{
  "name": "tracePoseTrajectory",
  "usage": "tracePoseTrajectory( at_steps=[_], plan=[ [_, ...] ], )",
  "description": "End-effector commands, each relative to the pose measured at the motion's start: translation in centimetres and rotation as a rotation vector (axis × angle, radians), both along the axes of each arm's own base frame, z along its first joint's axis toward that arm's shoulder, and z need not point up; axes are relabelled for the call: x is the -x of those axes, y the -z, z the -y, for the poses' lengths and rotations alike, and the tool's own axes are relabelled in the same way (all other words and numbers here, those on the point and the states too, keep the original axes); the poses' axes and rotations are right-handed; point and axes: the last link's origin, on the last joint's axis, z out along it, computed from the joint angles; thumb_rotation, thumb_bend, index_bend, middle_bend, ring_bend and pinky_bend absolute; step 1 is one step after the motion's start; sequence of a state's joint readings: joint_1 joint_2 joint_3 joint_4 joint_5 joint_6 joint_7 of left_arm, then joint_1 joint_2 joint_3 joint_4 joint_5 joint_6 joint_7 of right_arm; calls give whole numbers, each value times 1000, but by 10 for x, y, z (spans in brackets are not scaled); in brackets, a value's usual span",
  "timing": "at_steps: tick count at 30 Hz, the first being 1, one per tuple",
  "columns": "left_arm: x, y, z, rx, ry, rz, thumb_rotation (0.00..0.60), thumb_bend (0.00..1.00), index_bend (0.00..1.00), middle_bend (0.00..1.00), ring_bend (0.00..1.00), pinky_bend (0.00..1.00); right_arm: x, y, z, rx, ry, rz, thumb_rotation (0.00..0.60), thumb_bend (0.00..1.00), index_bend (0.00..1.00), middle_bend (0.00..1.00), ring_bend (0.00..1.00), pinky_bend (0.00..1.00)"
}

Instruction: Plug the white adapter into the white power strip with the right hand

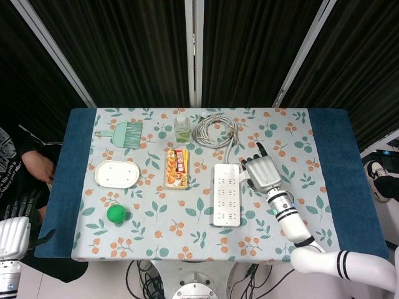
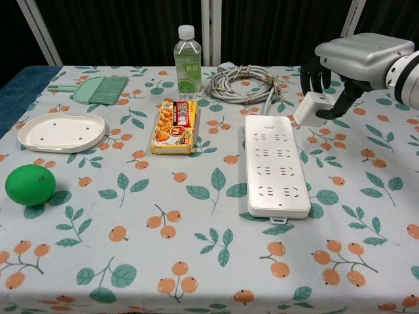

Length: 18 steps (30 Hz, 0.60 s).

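The white power strip point(image 1: 227, 194) point(image 2: 275, 164) lies flat on the floral tablecloth, right of centre, its cable running back to a coil. My right hand point(image 1: 262, 172) point(image 2: 357, 62) hovers just to the strip's right, near its far end, above the table. It grips the white adapter point(image 2: 309, 108) point(image 1: 244, 179) from above, the adapter hanging tilted under the fingers, clear of the sockets. My left hand point(image 1: 14, 227) hangs off the table's left edge, holding nothing, fingers apart.
A grey cable coil point(image 1: 215, 129) point(image 2: 245, 82) lies behind the strip. A snack packet point(image 2: 174, 125), water bottle point(image 2: 187, 63), green brush point(image 2: 101, 89), white oval tray point(image 2: 62, 131) and green ball point(image 2: 30, 184) occupy the left half.
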<state>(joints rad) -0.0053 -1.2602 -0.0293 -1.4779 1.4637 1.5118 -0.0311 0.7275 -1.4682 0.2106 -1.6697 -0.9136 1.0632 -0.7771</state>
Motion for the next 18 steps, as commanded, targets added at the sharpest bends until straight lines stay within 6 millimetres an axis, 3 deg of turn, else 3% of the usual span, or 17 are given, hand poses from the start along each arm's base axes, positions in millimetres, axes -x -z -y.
tracePoseTrajectory(
  at_steps=[1, 18],
  plan=[
    [1, 0, 0, 0, 1, 3, 600, 145, 54, 0, 0, 0, -29, 11, -2, -8, 31, 19, 600, 375, 719, 669, 391, 0],
    [5, 3, 1, -2, -3, 16, 600, 144, 53, 0, 0, 0, -53, 29, 5, -37, 88, -130, 600, 400, 719, 673, 400, 0]
  ],
)
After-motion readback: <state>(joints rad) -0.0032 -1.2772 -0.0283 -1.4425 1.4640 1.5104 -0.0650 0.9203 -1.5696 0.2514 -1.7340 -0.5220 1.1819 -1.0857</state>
